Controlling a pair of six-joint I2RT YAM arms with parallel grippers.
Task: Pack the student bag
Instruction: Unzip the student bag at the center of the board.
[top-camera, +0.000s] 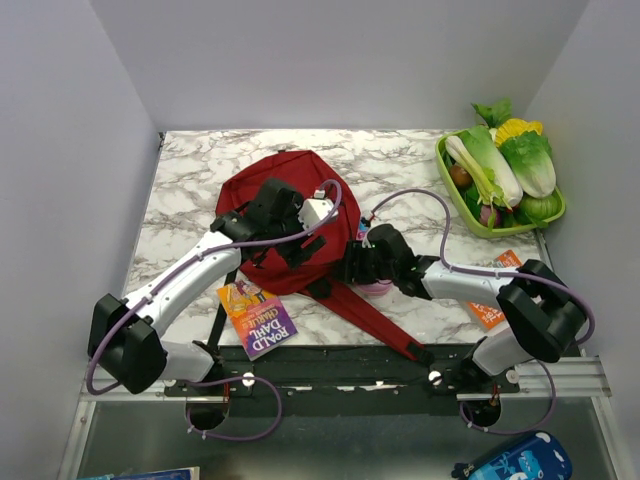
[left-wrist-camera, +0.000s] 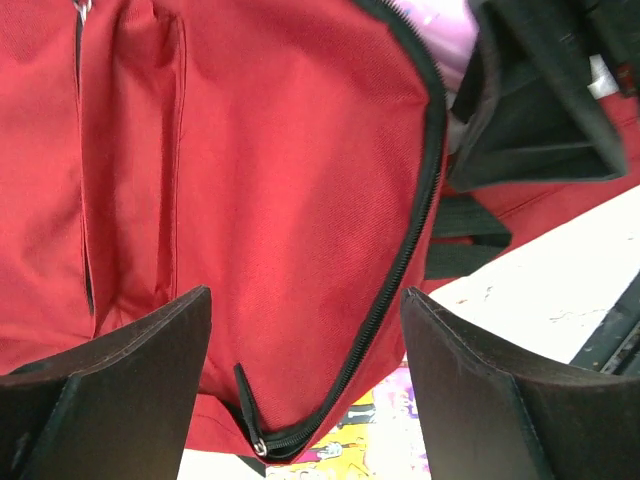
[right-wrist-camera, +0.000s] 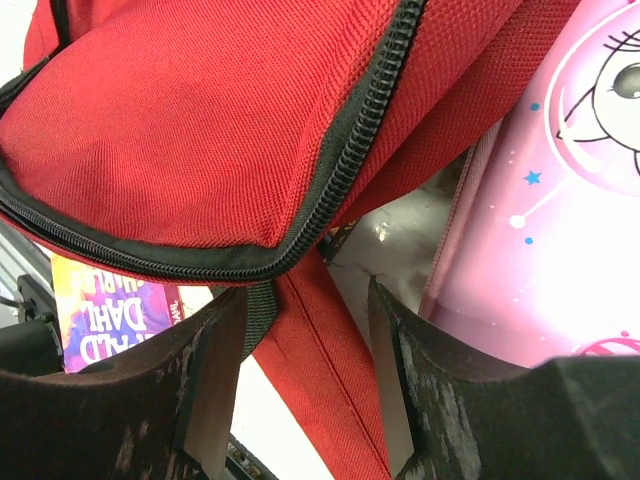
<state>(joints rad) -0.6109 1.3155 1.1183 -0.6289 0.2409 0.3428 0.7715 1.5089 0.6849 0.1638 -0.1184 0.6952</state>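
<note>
The student bag (top-camera: 290, 180), a dark red backpack, lies on the marble table with its black zipper closed along the near edge. My left gripper (top-camera: 297, 250) hovers open over its near part; the left wrist view shows red fabric (left-wrist-camera: 250, 180) and a zipper pull (left-wrist-camera: 258, 445) between the spread fingers (left-wrist-camera: 305, 300). My right gripper (top-camera: 352, 266) is open at the bag's right near corner; a red shoulder strap (right-wrist-camera: 320, 370) runs between its jaws (right-wrist-camera: 305, 295), under the bag's zipper edge (right-wrist-camera: 200, 130). A pink cartoon pencil case (right-wrist-camera: 540, 200) lies just right of it.
A Roald Dahl book (top-camera: 257, 318) lies at the bag's near left edge. An orange book (top-camera: 495, 292) lies under the right arm. A green basket of vegetables (top-camera: 452, 178) stands at the back right. A blue case (top-camera: 510, 460) lies below the table's front edge.
</note>
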